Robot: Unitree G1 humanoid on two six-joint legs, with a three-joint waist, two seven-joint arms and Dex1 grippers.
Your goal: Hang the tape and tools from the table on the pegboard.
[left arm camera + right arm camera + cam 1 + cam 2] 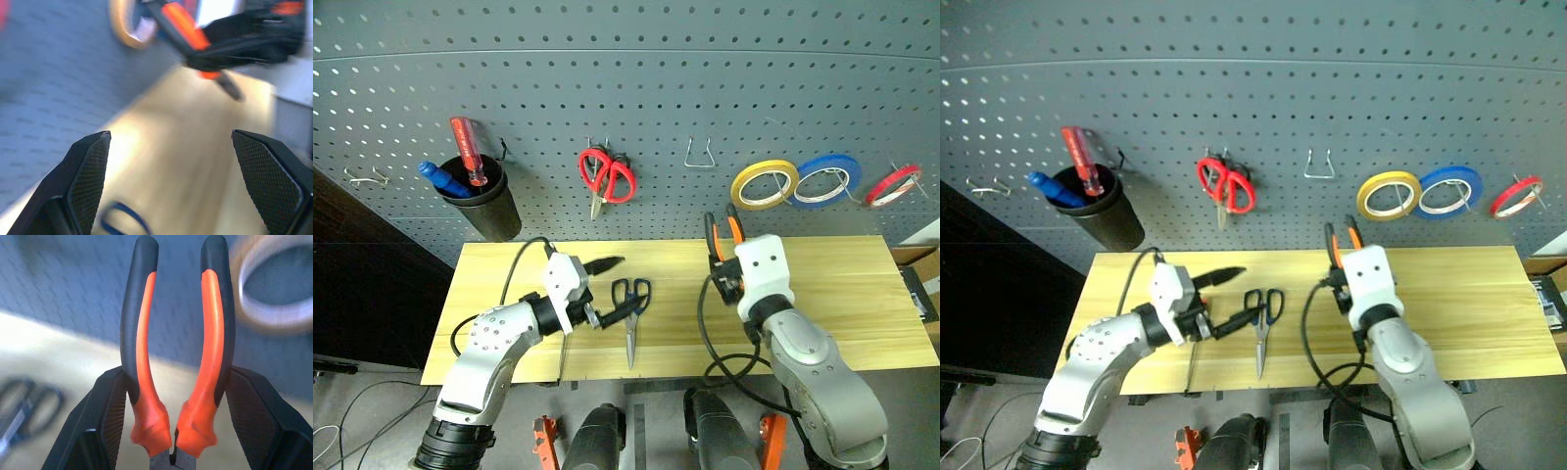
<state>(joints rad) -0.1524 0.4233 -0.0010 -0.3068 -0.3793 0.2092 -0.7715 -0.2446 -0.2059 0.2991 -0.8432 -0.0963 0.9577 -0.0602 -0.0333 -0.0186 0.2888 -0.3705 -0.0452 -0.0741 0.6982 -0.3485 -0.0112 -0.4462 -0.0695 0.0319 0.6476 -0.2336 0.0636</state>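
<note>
My right gripper (173, 377) is shut on the pliers (724, 233), gripping them low on the orange-and-black handles, which point up in front of the pegboard (636, 88). The left gripper (612, 289) is open and holds nothing, hovering over the table (842, 294) just left of the blue-handled scissors (631, 311), which lie flat. A thin dark shaft (563, 357), probably the screwdriver, lies under the left wrist, with its handle hidden. On a hook at the pegboard's far right hangs the red tape (893, 184).
Left of the red tape hang a yellow roll (764, 184) and a blue roll (826, 180). Red-handled scissors (605, 176) hang mid-board beside a bare wire hook (698, 155). At the left, a black cup (489, 206) holds a red-handled screwdriver (466, 149).
</note>
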